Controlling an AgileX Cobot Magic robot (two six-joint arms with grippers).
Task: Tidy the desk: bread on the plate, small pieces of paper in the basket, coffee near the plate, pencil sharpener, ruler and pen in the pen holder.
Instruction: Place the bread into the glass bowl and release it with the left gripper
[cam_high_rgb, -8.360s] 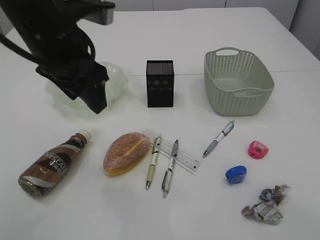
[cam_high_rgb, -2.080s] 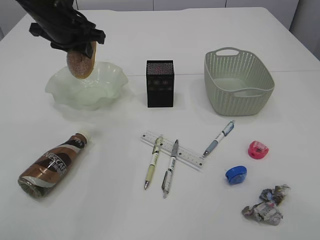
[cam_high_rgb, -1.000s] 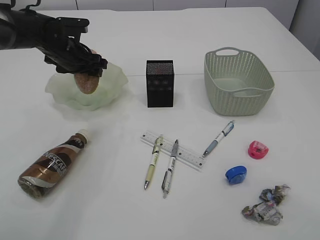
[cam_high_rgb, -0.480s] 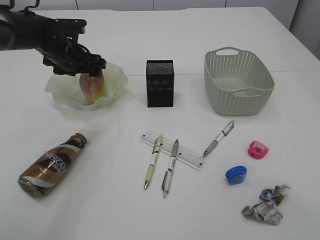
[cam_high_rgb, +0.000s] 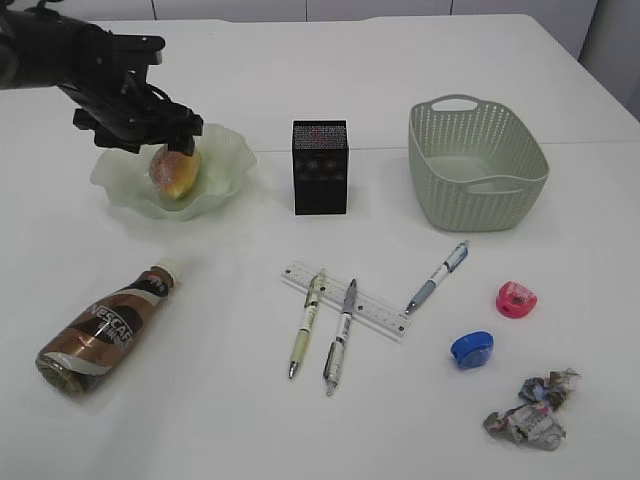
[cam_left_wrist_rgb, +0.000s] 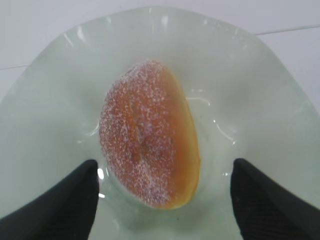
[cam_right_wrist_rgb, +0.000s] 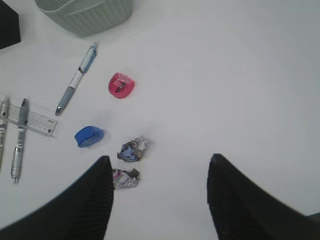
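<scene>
I've just let go: my left gripper stands released, fingers spread clear on either side of the bread, which now lies in the plate right below it instead of hanging in my grip. That step looks done. My right gripper hangs open, holding nothing, above the paper, my likely next pick.

The left claw hangs open above the bread lying in the plate.
</scene>
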